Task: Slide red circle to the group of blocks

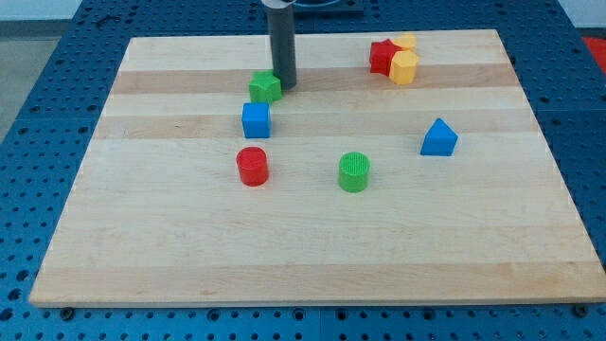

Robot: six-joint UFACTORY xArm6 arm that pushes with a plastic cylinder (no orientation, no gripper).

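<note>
Red circle [253,166] sits alone on the surface [473,237], just below the blue cube [256,120]. My tip [285,85] touches the green block [265,87]. I have no fingers, only a rod.

My tip [285,86] low on the board, dark rod upright, apparently vertical, entering from the view's top.

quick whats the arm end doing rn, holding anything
No jaws here: my tip is a bare rod, holding nothing.
It sits at the green block, on its right side in the view, far above the red circle.
</note>
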